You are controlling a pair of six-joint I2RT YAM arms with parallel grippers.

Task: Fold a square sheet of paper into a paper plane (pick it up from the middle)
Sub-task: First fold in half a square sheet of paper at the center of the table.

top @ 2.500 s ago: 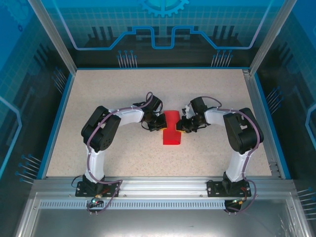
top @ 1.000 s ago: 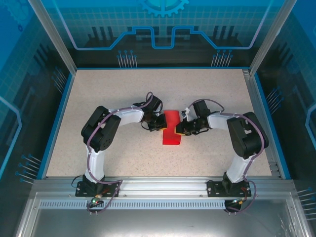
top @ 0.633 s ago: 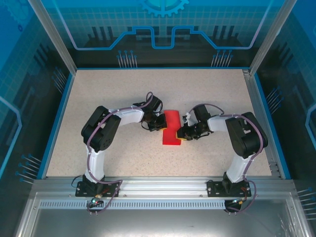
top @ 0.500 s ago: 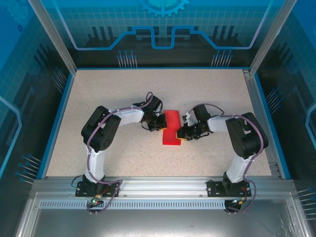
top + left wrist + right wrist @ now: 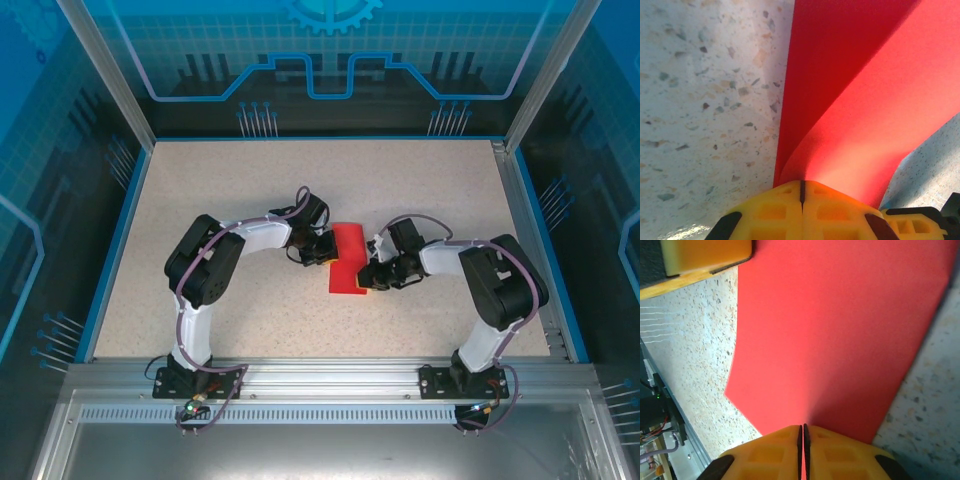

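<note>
The square sheet of paper (image 5: 347, 239) is bright red and lies mid-table, doubled over into a stepped strip. My left gripper (image 5: 327, 250) is shut on its left edge. In the left wrist view the sheet (image 5: 860, 100) curls up from the table into the shut yellow jaws of that gripper (image 5: 801, 184). My right gripper (image 5: 366, 275) is shut on the sheet's right edge, nearer to me. In the right wrist view the paper (image 5: 830, 330) runs into the thin slit of the right gripper (image 5: 801, 429). There is no paper plane yet.
The speckled beige table (image 5: 230, 180) is ringed by a blue rim and clear enclosure walls (image 5: 120, 100). Both arms bend inward from their bases at the near edge. A yellow finger of the left gripper (image 5: 705, 255) sits at the top left of the right wrist view.
My right gripper has slid along the paper's right edge toward the near side and closed a little more. The near part of the sheet has shifted slightly left. The left arm has not moved.
</note>
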